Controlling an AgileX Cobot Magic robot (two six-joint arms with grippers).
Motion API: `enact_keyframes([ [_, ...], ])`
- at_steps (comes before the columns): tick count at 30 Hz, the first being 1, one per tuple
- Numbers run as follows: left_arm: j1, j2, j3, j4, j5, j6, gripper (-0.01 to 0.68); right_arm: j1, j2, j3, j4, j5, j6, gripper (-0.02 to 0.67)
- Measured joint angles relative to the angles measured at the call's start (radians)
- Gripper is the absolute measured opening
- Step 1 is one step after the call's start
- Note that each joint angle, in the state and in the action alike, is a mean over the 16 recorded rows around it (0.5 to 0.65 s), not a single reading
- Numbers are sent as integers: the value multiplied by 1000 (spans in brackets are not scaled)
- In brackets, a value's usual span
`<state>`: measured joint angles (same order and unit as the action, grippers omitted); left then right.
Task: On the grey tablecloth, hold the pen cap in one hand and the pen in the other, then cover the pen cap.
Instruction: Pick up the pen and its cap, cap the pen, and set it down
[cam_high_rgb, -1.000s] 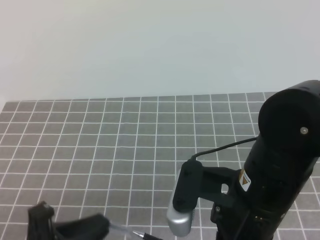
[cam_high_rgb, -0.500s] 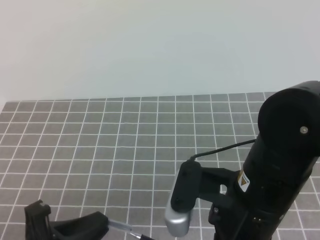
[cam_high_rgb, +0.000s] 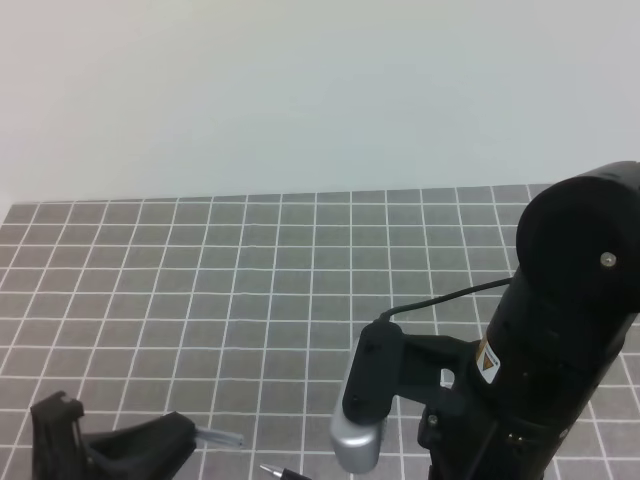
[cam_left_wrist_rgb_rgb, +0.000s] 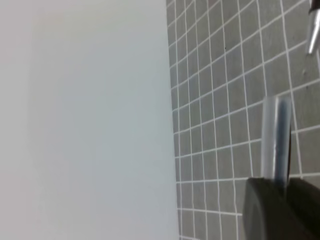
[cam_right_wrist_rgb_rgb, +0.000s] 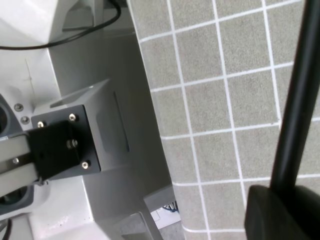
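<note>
L gripper (cam_high_rgb: 185, 440) clamped the pen cap (cam_left_wrist_rgb_rgb: 276, 142), R gripper (cam_right_wrist_rgb_rgb: 285, 197) the pen (cam_right_wrist_rgb_rgb: 295, 95); both light, stiff, slick — best gripped mid-barrel.

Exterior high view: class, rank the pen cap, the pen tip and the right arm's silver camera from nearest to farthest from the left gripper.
1. pen cap, clamped in the left gripper
2. pen tip, lower right of it
3. silver camera, further right

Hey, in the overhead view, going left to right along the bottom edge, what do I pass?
Left pincer → translucent greyish pen cap it holds → silvery tip of the slim black pen → silver-ended wrist camera → bulky black right arm, all above the grey grid tablecloth.
</note>
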<state>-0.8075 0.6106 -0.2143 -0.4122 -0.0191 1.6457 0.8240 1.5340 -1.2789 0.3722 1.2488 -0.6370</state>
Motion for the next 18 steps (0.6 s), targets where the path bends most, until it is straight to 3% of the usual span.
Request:
enact_keyframes([
  [7,21,-13,0,-3,28,12,1,0,1,1,0,-13,-11,46],
  [18,-10,-18,0,-4,21,24,1,0,2,3,6,-39,-37,63],
])
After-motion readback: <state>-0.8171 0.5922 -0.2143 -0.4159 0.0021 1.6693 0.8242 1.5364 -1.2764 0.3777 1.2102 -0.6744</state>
